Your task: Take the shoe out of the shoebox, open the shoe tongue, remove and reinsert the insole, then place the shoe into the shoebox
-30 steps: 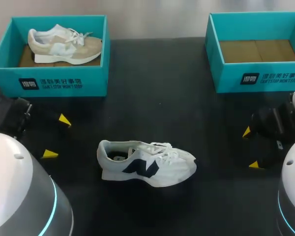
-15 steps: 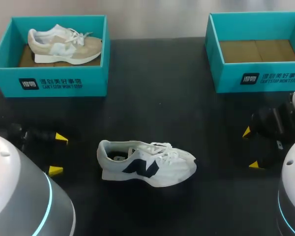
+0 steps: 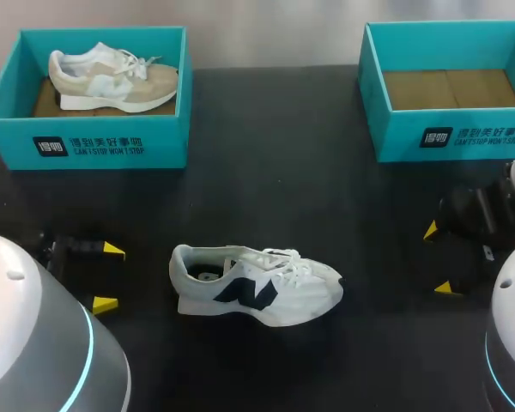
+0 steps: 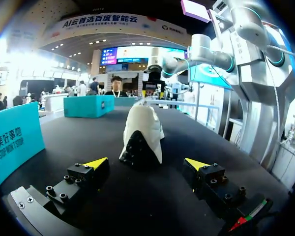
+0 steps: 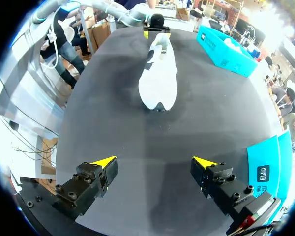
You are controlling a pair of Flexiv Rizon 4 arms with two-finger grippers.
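Note:
A white shoe (image 3: 256,284) with a dark side logo lies on its sole in the middle of the black table, heel toward my left arm. My left gripper (image 3: 110,277) stands open just left of the heel, apart from it; in its wrist view the shoe's heel (image 4: 141,139) is ahead of the open left gripper (image 4: 146,163). My right gripper (image 3: 439,259) stands open at the right, well away from the toe. Its wrist view shows the shoe's toe (image 5: 159,79) far ahead of the right gripper (image 5: 155,162). The empty teal shoebox (image 3: 451,133) stands at the back right.
A second teal shoebox (image 3: 94,142) at the back left holds a beige shoe (image 3: 112,77). Bare black tabletop lies between the boxes and around the white shoe.
My left gripper has swung down and toward the shoe's heel, turning its fingers level with the table. The shoe and the right arm have not moved.

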